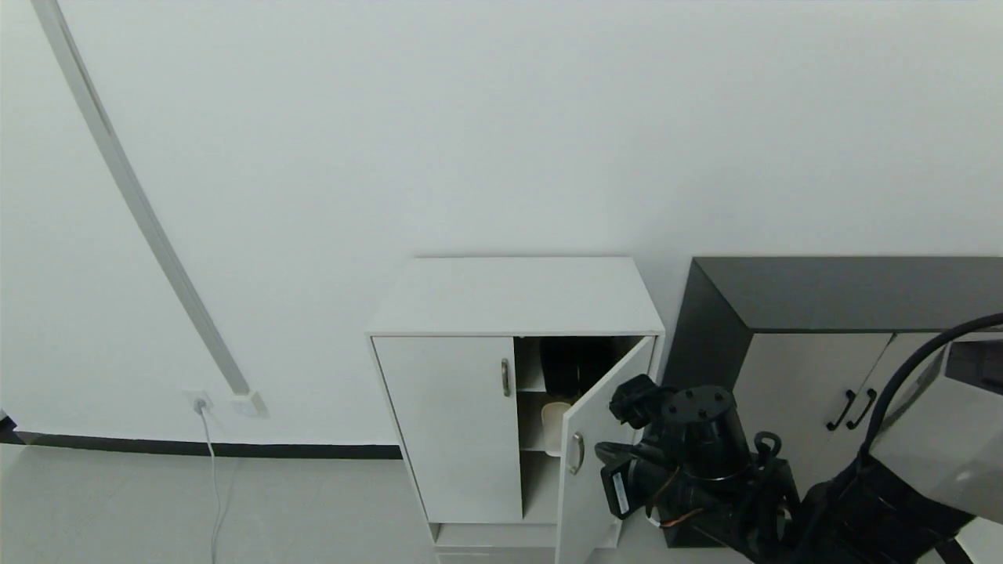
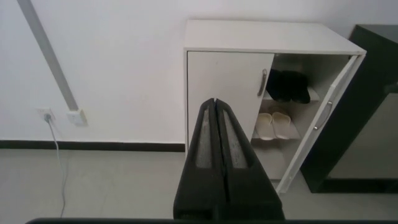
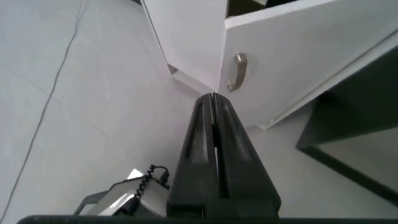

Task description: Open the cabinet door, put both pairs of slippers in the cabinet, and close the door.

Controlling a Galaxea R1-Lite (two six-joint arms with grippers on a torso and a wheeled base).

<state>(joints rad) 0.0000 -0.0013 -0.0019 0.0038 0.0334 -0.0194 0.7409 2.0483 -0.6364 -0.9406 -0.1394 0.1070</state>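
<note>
Both pairs are already inside the white cabinet (image 1: 513,298): the black slippers (image 2: 289,86) on the upper shelf and the pale slippers (image 2: 277,124) on the shelf below, so only closing appears to be left. The right-hand door (image 1: 599,439) stands partly open, while the left door (image 1: 450,423) is closed. The right hand (image 3: 213,98), its fingers pressed together and holding nothing, points at the open door's outer face, near the handle (image 3: 236,71). The left hand (image 2: 214,102) is likewise closed and empty, held well back and facing the cabinet front. The main risk is probably a glancing push: the narrow fingertips could skid across the smooth panel or snag on the handle, leaving the door ajar. A hard shove might make it bounce back open. The pale pair seems to sit close to the shelf front, so a protruding heel could stop the door short. The dark cabinet (image 1: 846,294) stands just beside the hinge side, leaving the right arm little room there. On the left, a socket (image 1: 198,401), its cable (image 1: 213,470) and a slanting wall conduit (image 1: 133,196) lie well apart from the work.
</note>
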